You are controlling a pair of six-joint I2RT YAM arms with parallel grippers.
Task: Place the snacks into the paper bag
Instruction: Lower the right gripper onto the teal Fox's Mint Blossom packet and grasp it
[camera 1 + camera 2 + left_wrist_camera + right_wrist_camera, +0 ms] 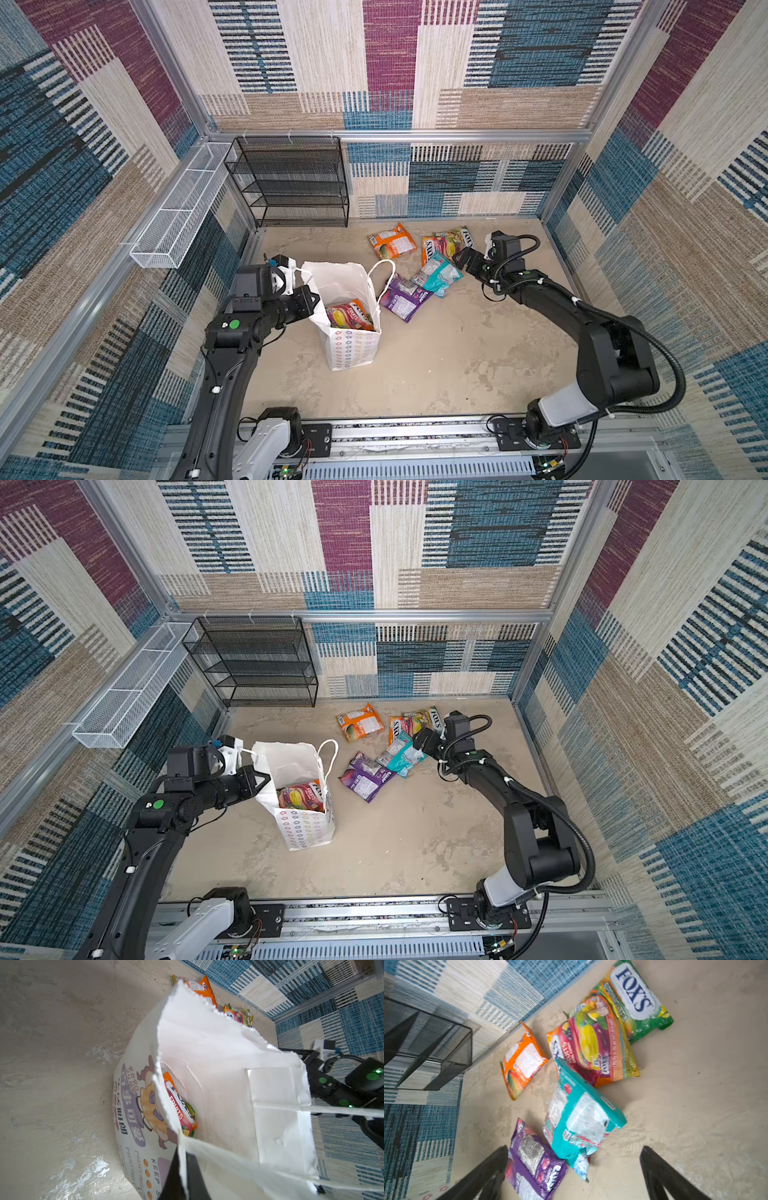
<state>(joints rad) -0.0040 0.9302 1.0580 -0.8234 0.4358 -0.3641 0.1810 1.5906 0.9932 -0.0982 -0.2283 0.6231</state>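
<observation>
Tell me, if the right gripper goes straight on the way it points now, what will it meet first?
Probably the teal packet: it lies straight ahead of the open right gripper, between its fingers. The purple packet lies aside, by one finger. Depth is uncertain.

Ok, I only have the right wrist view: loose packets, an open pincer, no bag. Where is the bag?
Observer: In both top views the paper bag stands upright, just left of the purple packet.
Operator: Anything in it yet?
Observer: Yes, a fruit-print packet lies inside.
Operator: And the other arm?
Observer: The left pincer is shut on the bag's rim.
</observation>
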